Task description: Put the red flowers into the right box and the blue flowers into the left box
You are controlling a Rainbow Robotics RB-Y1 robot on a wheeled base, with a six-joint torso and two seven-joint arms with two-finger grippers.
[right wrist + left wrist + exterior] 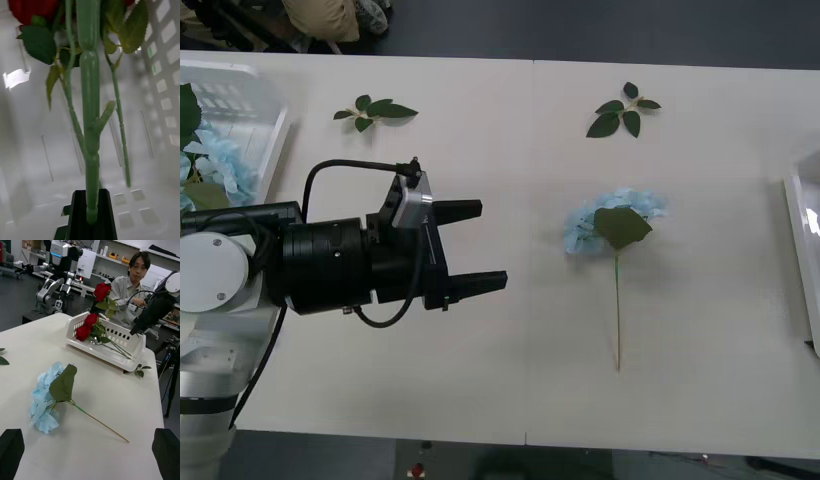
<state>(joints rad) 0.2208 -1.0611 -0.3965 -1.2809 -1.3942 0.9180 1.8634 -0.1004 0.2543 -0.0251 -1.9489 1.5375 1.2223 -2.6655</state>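
Left gripper (pixel 485 245) hovers low over the table (pixel 510 360) on the robot's left side, black fingers spread apart with nothing between them; in the left wrist view its two fingertips (pixel 11 453) sit at the lower corners, wide apart. Just ahead of it, near the table's middle, one blue flower (pixel 612 222) lies flat on the bare surface, a large green leaf over the pale cluster, thin stem pointing back toward the robot. Past it, two loose leaf sprigs (pixel 376 111) rest near the far edge, well apart from each other. Left box (pixel 240 120) sits at the table's far left corner with more pale blue blooms inside. Right box (pixel 802 250) stands at the right edge; the left wrist view shows red flowers (pixel 87 327) lying in it, stems along its floor. Right gripper (pixel 92 215) is over that box, fingers pinched on the green stem of a red rose (pixel 102 290), held at a slant above the box rim.
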